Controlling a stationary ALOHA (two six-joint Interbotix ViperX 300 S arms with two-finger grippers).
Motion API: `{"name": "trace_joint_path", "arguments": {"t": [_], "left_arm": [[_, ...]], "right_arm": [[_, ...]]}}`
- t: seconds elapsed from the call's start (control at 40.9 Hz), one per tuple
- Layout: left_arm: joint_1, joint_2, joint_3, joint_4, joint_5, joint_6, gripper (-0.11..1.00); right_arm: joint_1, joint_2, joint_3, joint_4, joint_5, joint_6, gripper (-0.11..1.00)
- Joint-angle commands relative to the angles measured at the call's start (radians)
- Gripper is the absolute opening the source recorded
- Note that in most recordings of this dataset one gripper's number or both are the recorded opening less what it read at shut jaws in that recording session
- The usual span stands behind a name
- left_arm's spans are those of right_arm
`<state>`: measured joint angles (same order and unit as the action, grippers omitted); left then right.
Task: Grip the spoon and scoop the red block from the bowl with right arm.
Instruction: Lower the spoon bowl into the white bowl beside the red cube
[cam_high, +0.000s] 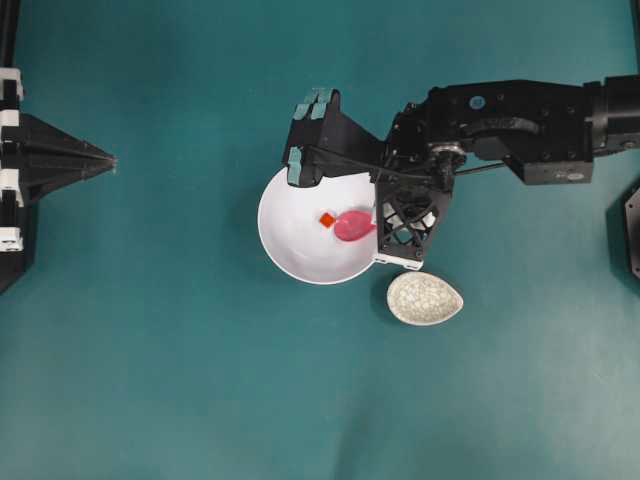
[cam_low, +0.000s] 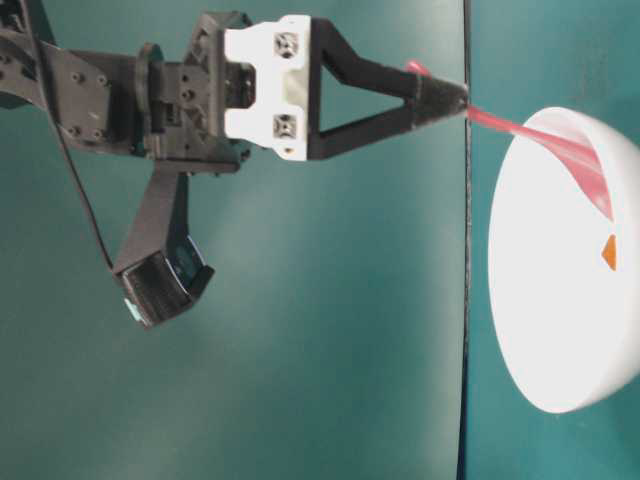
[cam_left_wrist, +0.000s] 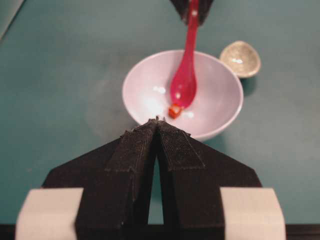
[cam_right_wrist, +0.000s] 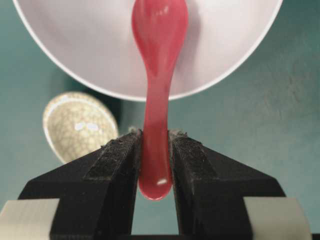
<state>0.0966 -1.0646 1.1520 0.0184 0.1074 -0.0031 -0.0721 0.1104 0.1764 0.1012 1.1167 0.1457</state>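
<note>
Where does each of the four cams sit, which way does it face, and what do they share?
Overhead: looks straight down at the bowl; right pincer and left pincer show.
Table-level: side view, picture turned on its side; right arm holds the spoon into the bowl.
Left wrist: behind the shut left pincer, facing the bowl, red block and speckled dish.
Right wrist: behind the right pincer clamping the spoon handle, bowl ahead.
Shared: all four show spoon and bowl.
</note>
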Motion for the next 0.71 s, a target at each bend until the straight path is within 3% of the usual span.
{"name": "trace_joint_path", "arguments": {"t": [0.0, 0.684], "left_arm": [[0.005, 0.008, -0.026, 0.003, -0.005, 0.002, 0.0], [0.006, 0.008, -0.026, 0.003, -0.011, 0.0, 0.0]], "right_arm": [[0.0, -0.011, -0.029, -0.002, -0.032, -0.002, 0.26], [0.0, 0.008, -0.029, -0.002, -0.218, 0.017, 0.26]]}}
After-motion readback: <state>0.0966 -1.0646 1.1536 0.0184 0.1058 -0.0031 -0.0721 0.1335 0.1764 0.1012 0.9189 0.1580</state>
